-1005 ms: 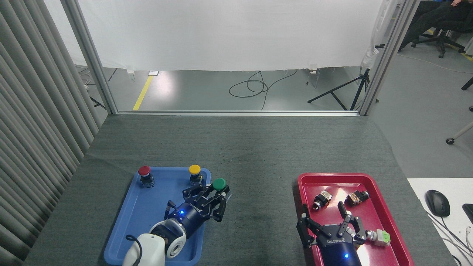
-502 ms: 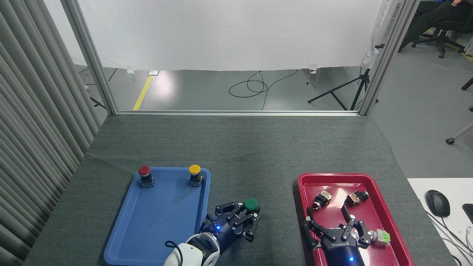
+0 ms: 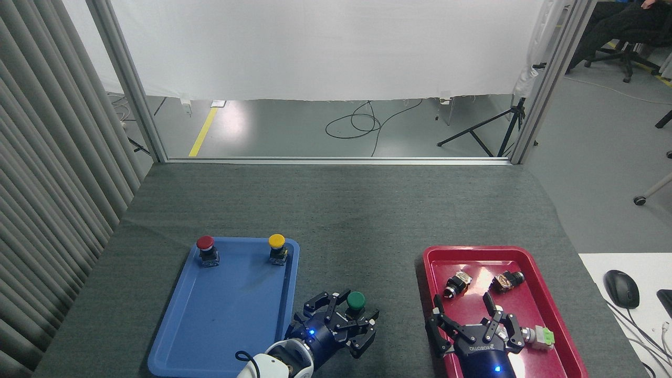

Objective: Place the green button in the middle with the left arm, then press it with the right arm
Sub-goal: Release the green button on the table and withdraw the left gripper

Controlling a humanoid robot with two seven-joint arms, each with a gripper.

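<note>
The green button [image 3: 356, 300] stands upright on the middle [image 3: 362, 226] of the desk, the grey mat between the blue tray [image 3: 226, 310] and the red tray [image 3: 546, 294]. The left claw [image 3: 350, 325] sits around it with fingers spread apart; whether a finger touches its base seems doubtful. The right claw [image 3: 464, 315] hangs spread wide above the red tray, holding nothing. Beyond the desk, a white curtain [image 3: 325, 47] hangs above grey floor.

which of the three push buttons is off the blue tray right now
The green button. It sits on the grey mat between the left gripper's open fingers; the red button and yellow button stand on the blue tray.
</note>
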